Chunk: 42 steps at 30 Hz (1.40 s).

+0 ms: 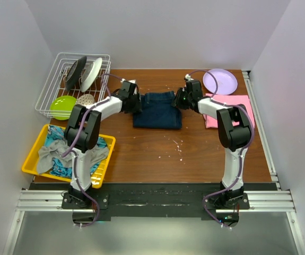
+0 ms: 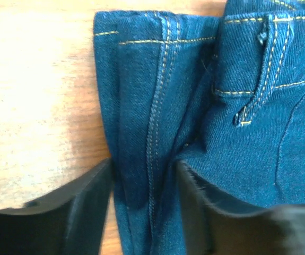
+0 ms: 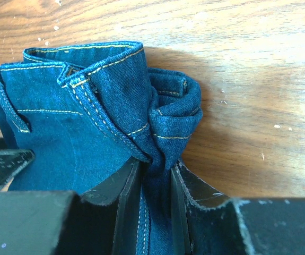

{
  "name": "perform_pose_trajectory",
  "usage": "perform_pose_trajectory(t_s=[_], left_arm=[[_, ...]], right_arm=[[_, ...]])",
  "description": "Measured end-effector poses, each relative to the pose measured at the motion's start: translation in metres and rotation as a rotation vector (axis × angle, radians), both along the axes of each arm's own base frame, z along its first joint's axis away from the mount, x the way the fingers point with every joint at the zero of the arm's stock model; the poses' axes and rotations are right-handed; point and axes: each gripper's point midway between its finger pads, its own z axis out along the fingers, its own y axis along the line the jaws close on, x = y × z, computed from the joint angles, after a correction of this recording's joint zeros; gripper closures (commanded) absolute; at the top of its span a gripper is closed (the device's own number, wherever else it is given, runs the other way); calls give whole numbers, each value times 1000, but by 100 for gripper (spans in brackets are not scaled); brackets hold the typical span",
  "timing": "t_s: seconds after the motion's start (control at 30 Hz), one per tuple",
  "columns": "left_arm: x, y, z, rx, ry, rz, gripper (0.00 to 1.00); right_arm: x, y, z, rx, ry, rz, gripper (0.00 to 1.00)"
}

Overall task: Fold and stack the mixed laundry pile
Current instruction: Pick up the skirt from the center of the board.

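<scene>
So the denim garment is my reference here, a dark blue folded rectangle lying flat about mid-desk.

Nearest the arm bases, off to the denim's near-left, is the yellow tray, hanging over the desk's left edge. The grey garment is crumpled in it, on top of the blue-turquoise patterned cloth.

Then the denim itself, with both arms reaching in. The left claw is on its left edge, with a black finger pressed on each side of a stitched fold, and it's closing on the cloth. A belt loop shows just right of that fold. The right claw is at the denim's right edge, around a bunched-up corner; the fabric squeezes into a narrow strip between the fingers and curls over above them.

Right of the denim, the pink T-shirt lies folded flat near the desk's right edge, partly hidden by the right arm.

Farther back, a purple plate sits beyond the pink shirt. On the denim's far-left there's a white wire dish rack holding plates and a green bowl.
</scene>
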Motion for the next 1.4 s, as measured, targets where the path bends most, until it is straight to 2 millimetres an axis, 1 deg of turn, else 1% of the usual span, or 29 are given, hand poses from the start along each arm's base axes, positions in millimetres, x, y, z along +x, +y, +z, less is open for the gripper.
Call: perform_pose_trajectory(t_s=[0.03,0.07,0.1,0.13,0.23,0.27,0.3,0.33,0.43,0.57,0.73,0.9,1.0,1.07,1.1,1.27,1.4], left_arm=[[0,0,0,-23,-1,7,77],[0,-2,-1,-47,-1,10,94],[1,-3,-2,-69,-3,13,100],[0,-5,-3,-84,-2,20,100],[-1,-8,-3,-119,-14,20,100],[-2,-8,-2,-127,-16,24,100],[-4,-9,-1,-137,-16,26,100],[-6,-11,-1,-146,-15,27,100],[-12,-19,0,-174,-6,26,100],[-20,-38,10,-202,-9,12,100],[-27,-67,40,-261,-33,-30,100],[-24,-98,74,-304,-75,-90,100],[-26,-113,91,-320,-91,-121,100],[-26,-120,99,-328,-100,-133,100],[-29,-128,105,-335,-103,-147,100],[-31,-150,129,-368,-135,-177,100],[-33,-175,149,-399,-168,-213,100]], right_arm=[[0,0,0,1,1,1,74],[0,0,0,0,3,2,75],[0,0,0,-3,5,4,76],[0,0,1,-6,6,5,77],[1,-1,2,-21,17,10,89],[1,-2,2,-31,19,10,95],[1,-3,3,-39,22,9,98],[1,-4,3,-52,28,6,100],[1,-10,6,-101,44,-8,100],[0,-18,10,-168,64,-27,100],[-5,-34,15,-259,102,-53,100],[-12,-51,24,-358,132,-77,100],[-13,-60,37,-403,125,-93,100],[-14,-66,48,-431,116,-103,100],[-15,-70,57,-448,109,-108,100],[-7,-85,91,-496,63,-141,100],[-9,-108,104,-516,62,-179,100]])
